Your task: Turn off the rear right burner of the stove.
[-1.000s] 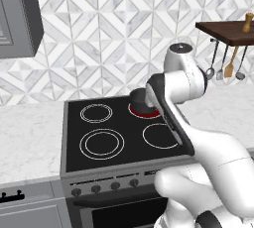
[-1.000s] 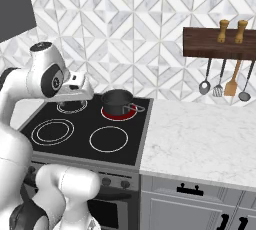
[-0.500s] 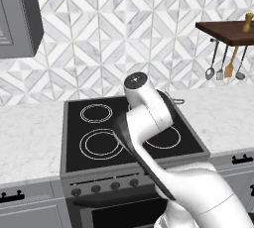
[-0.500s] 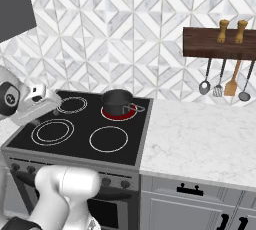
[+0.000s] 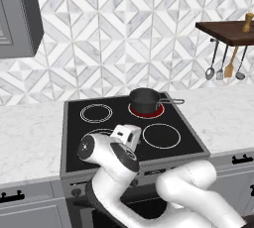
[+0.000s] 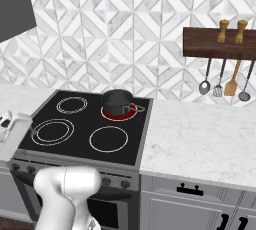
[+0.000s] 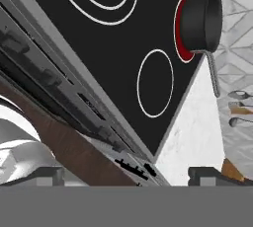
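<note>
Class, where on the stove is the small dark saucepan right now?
The saucepan sits on the glowing rear right burner of the stove, its handle pointing toward the marble counter on the right, behind the unlit front right ring.

even, bright, shadowless rendered light; source not evident. soft pixelated edges throughout. the stove [image 5: 134, 138] glass is matte black, no glare. the rear right burner [image 6: 118, 114] glows red. hand view steeply rolled.

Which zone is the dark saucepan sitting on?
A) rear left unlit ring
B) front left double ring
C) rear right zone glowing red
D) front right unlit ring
C: the saucepan sits on the rear right burner, whose red glow shows around its base on the stove.
</note>
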You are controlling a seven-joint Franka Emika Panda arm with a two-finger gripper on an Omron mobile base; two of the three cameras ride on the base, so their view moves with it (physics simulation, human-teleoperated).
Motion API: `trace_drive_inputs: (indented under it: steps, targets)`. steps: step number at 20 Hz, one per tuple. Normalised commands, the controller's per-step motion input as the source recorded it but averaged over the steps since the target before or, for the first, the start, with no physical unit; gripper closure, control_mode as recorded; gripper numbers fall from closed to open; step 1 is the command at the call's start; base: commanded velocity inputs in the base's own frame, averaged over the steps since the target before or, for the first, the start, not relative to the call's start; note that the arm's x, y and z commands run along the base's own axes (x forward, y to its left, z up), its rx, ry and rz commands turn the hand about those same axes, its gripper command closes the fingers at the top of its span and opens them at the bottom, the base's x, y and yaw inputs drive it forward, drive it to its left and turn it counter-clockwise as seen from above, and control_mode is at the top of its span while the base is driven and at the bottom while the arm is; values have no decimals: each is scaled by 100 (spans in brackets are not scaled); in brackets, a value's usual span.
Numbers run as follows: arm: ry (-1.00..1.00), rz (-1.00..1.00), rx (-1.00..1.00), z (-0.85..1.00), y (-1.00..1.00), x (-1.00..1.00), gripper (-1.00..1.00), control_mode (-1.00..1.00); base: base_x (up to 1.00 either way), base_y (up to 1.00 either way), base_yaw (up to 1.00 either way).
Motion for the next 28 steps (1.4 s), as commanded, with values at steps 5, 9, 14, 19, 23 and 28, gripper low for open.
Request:
trace_drive_inputs:
  steps: [5, 9, 14, 19, 23, 28]
  targets:
    - [6, 24, -51, -79, 42, -11, -100, -100, 0, 0, 0]
    - [-1, 27, -33, -54, 12, -21, -100, -100, 0, 0, 0]
    - [-5, 21, -29, -32, 4, -1, -100, -100, 0, 0, 0]
    - [7, 18, -40, -47, 13, 0, -100, -100, 0, 0, 0]
    - [7, 12, -28, -37, 20, 0, -100, -100, 0, 0, 0]
    - [14, 4, -15, -24, 38, 4, -100, -100, 0, 0, 0]
